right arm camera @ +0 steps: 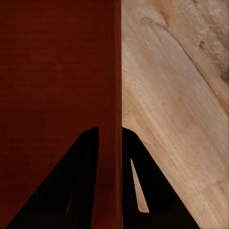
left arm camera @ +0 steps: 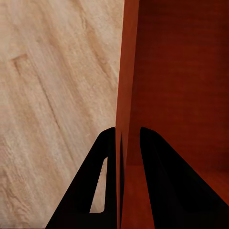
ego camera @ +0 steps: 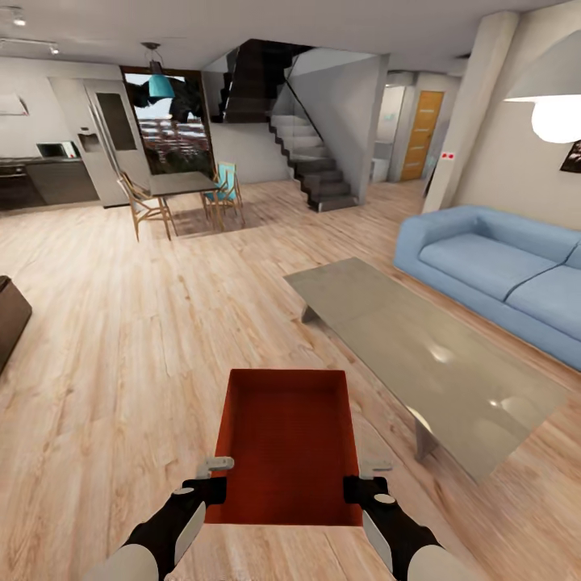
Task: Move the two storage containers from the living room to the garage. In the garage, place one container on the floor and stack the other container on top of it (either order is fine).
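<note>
An orange-red storage container point(ego camera: 286, 444) hangs level in front of me above the light wood plank floor point(ego camera: 121, 339) of the living room. My left gripper point(ego camera: 216, 490) is shut on its left wall, and my right gripper point(ego camera: 355, 488) is shut on its right wall. In the left wrist view the black fingers point(left arm camera: 102, 186) clamp the container's thin wall point(left arm camera: 126, 95) from both sides. The right wrist view shows the same grip, its fingers point(right arm camera: 143, 186) pinching the other wall point(right arm camera: 116, 95). The bin is open-topped and empty.
A low grey coffee table point(ego camera: 420, 355) stands just right of the container, with a blue sofa point(ego camera: 500, 266) behind it. A dining table with chairs point(ego camera: 181, 198), a staircase point(ego camera: 315, 161) and an orange door point(ego camera: 424, 133) lie farther ahead. A dark furniture edge point(ego camera: 10, 315) sits at left.
</note>
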